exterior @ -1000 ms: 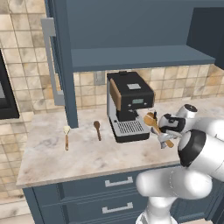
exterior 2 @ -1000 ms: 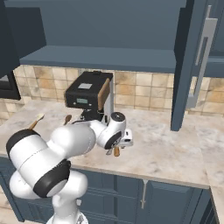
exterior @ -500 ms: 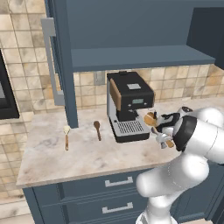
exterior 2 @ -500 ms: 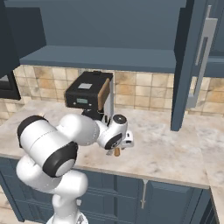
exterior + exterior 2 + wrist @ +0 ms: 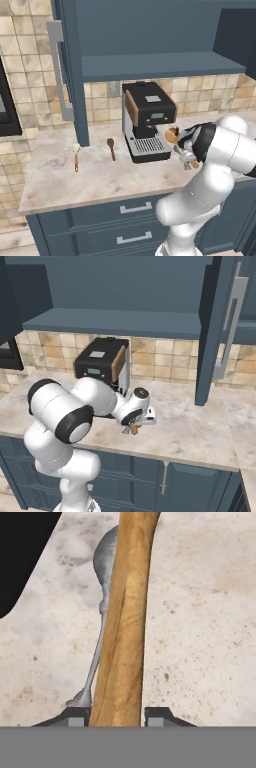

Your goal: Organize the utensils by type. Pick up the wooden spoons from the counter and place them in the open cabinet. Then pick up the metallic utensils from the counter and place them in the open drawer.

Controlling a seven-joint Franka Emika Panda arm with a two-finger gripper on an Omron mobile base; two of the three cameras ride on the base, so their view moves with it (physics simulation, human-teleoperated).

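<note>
Your fingers (image 5: 118, 717) pinch the stiff, light wooden spoon (image 5: 125, 622) mid-handle, centre frame; keep hold there, it's long.

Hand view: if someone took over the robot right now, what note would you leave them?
Gripper: jaws flank the large wooden spoon's handle; a firm grip is not certain.
The metal spoon lies beside it on the counter.
The cream-bowled spoon and dark brown spoon lie left of the coffee machine.
Done: nothing put away.
Left: both wooden spoons to the open cabinet, the other two to the drawer.
</note>
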